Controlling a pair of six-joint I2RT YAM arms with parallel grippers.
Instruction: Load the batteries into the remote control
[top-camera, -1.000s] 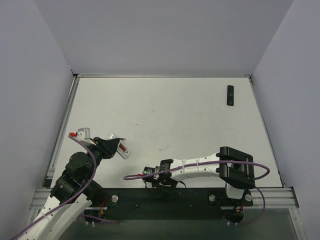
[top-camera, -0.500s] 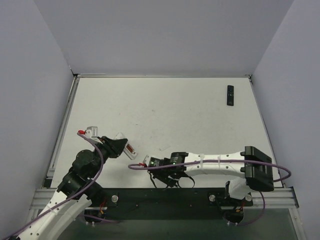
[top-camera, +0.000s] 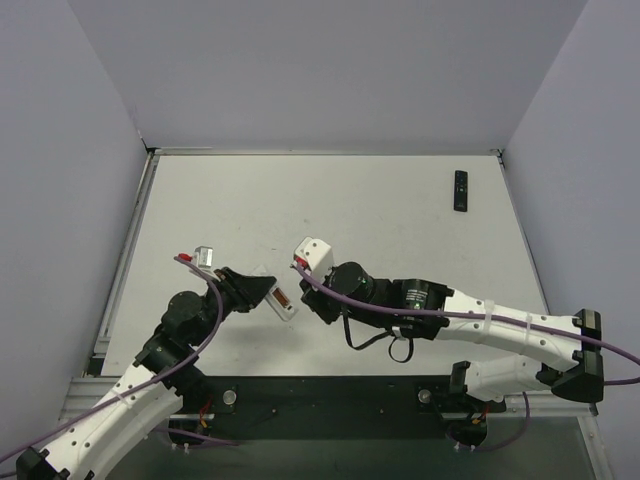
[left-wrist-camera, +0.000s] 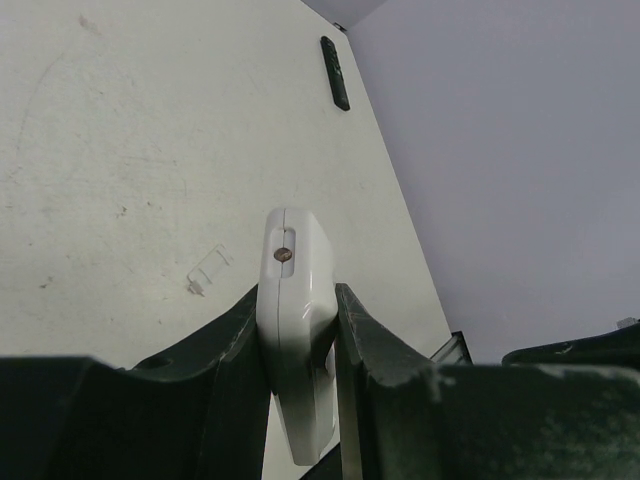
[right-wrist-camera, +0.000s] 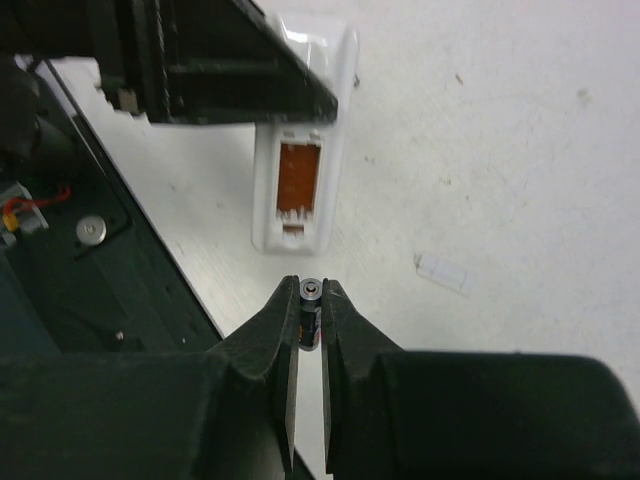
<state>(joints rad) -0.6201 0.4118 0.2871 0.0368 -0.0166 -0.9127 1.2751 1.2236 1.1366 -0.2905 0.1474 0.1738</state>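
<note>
White, lightly scuffed bench is filling the mid of the top view, w/ plain pale-grey partitions closing it in: back wall, left wall & right wall. Aluminium rail is running along the near edge, w/ a black base plate lying alongside it. Soft, even light is falling across the whole surface, giving only faint shadows.

Pretty clearly a robotics lab test cell: bare white table boxed in by plain grey walls, a left arm and right arm bolted to a black plate and aluminium rail, purple cables looped along them.
</note>
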